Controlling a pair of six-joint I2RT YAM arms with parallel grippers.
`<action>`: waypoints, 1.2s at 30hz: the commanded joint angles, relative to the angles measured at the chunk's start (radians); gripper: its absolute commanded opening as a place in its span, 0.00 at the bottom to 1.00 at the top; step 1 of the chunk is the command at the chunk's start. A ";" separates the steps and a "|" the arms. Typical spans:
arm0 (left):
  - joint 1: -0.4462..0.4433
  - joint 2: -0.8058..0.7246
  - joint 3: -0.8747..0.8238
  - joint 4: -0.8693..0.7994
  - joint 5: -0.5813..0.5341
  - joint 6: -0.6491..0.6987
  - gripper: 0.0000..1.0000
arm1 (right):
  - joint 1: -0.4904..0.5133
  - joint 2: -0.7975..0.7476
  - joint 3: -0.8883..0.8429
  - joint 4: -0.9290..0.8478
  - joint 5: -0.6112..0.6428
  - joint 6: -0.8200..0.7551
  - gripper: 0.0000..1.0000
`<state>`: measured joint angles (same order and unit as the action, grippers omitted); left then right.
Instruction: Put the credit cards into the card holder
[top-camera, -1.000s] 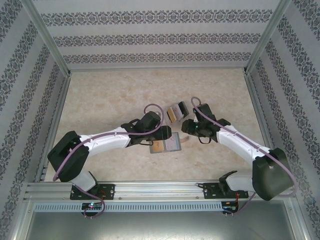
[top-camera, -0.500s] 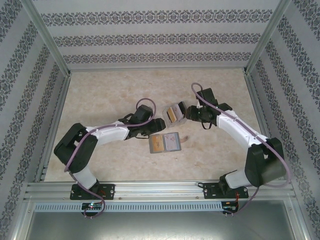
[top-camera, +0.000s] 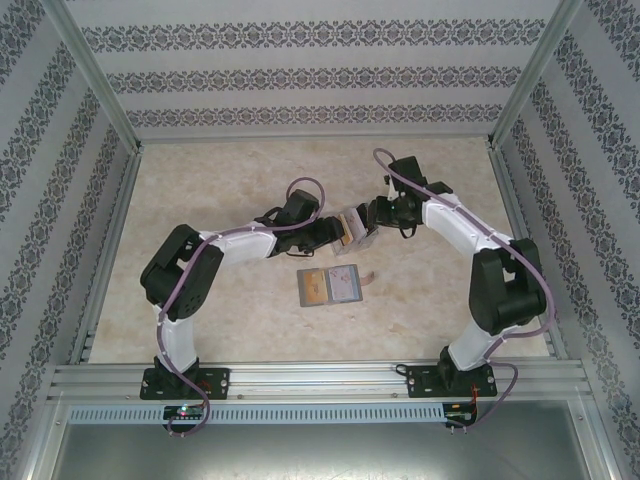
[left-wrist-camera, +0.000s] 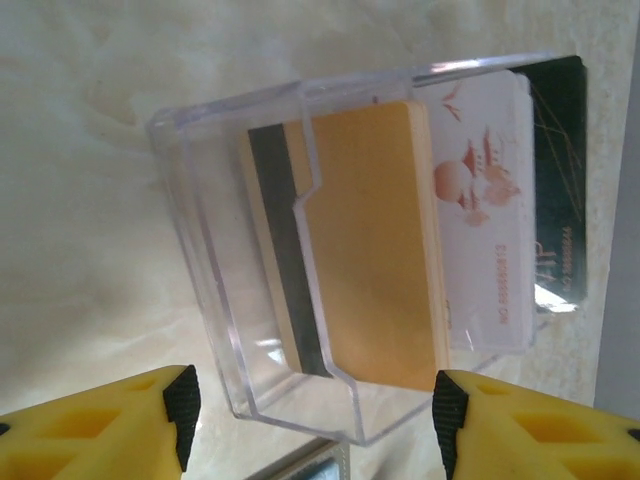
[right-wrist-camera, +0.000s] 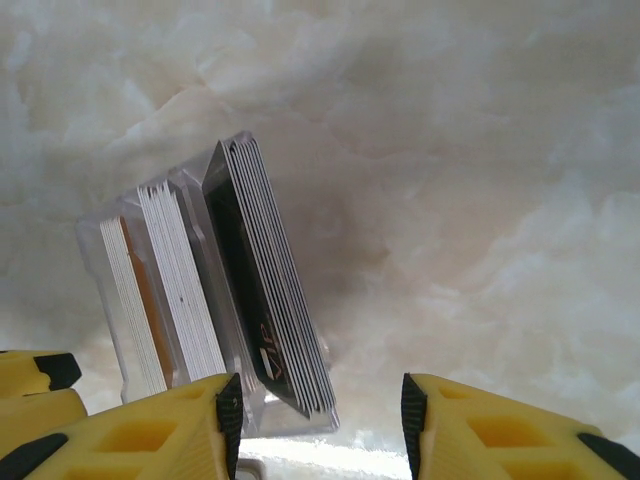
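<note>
- The left arm (top-camera: 235, 243) and right arm (top-camera: 450, 225) are meeting at the clear box (top-camera: 352, 225). I judge one should be bracing it while the other is drawing out one outer card.
- The card holder (top-camera: 301, 290) is lying open and flat, near of the box, long axis running left-right.
- The credit cards (left-wrist-camera: 375, 240) are standing on edge in the box, top edges running roughly near-far.
- The left gripper (left-wrist-camera: 310, 420) and right gripper (right-wrist-camera: 318, 410) are hovering with fingers spread, pinching nothing.
</note>
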<state>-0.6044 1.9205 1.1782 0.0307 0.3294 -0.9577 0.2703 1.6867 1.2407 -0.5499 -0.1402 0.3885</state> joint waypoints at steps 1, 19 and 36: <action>0.021 0.021 0.016 -0.014 0.006 -0.015 0.64 | -0.012 0.046 0.055 -0.030 -0.051 -0.025 0.47; 0.035 0.094 0.021 0.009 0.038 -0.032 0.61 | -0.009 0.219 0.194 -0.087 -0.026 -0.083 0.48; 0.037 0.092 0.029 -0.031 0.030 -0.013 0.60 | 0.011 0.201 0.224 -0.125 0.137 -0.144 0.49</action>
<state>-0.5804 1.9926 1.1923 0.0422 0.3664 -0.9771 0.2878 1.9244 1.4525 -0.6418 -0.1017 0.2733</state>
